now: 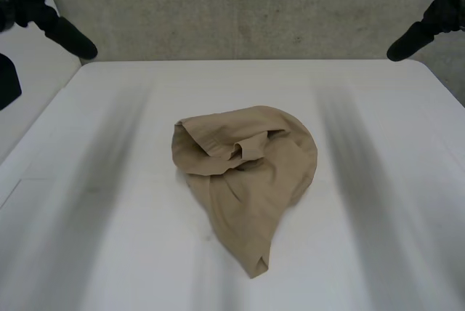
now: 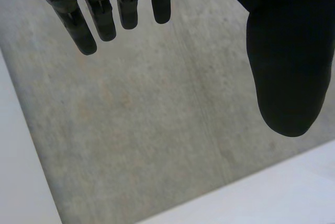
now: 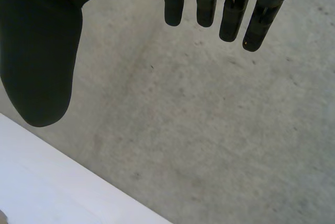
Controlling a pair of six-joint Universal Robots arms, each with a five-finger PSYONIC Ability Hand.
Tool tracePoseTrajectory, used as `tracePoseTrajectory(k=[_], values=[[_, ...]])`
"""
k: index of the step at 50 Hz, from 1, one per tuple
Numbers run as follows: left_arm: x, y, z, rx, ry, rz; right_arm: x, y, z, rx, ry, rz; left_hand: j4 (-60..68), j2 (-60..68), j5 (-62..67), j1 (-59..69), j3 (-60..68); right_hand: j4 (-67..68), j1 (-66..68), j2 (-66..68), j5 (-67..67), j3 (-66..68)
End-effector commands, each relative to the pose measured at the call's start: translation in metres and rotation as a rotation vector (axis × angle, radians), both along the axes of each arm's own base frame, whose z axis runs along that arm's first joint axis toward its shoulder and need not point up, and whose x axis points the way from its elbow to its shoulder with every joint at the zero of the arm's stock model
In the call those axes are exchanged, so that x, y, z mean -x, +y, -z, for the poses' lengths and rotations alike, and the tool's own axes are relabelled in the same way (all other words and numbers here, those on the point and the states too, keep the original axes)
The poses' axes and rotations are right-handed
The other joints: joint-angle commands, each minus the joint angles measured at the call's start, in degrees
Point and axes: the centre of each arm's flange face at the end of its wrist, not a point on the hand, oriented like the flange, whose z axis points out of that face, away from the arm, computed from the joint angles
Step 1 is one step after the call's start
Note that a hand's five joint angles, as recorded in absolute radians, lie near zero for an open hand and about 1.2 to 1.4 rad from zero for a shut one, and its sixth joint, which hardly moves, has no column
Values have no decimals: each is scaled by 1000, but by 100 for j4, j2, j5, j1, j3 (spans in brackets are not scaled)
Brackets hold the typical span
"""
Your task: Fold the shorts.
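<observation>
A pair of tan shorts [image 1: 243, 173] lies crumpled in a heap on the middle of the white table [image 1: 109, 202], one narrow end trailing toward the near edge. My left hand [image 1: 43, 13] hangs high at the far left corner, well away from the cloth. In its wrist view the left hand [image 2: 285, 62] has straight fingers [image 2: 104, 14] and a spread thumb, holding nothing. My right hand [image 1: 432, 17] hangs at the far right corner, equally far from the shorts. Its wrist view shows the right hand [image 3: 42, 56] with straight fingers [image 3: 230, 9], empty.
A grey concrete wall stands beyond the table's far edge. A second white surface [image 1: 29, 86] adjoins the table at the left.
</observation>
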Motion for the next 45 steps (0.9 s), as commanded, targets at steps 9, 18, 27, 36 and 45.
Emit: tracePoseTrajectory(k=[9,18,27,36,45], values=[[2,-1,11,-52,-24,22,-3,-14,19,-81,66,18,-148,-160,-245,-87,-200,-331,-142,-279,-343,-218],[10,-23,31,-28,-76,23,-23,-20,78,-240,399,-183,-43,-56,-140,18,-95,-331,-142,-279,-343,-218],[36,-73,137,-169,-484,141,-30,-28,119,-366,499,-231,59,46,-39,119,6,-331,-142,-279,-343,-218],[53,-89,207,-264,-502,306,-31,-39,148,-437,513,-240,76,63,-22,136,23,-331,-142,-279,-343,-218],[73,-101,251,-200,-493,333,-33,-40,162,-461,519,-250,478,465,380,539,426,-331,-142,-279,-343,-218]])
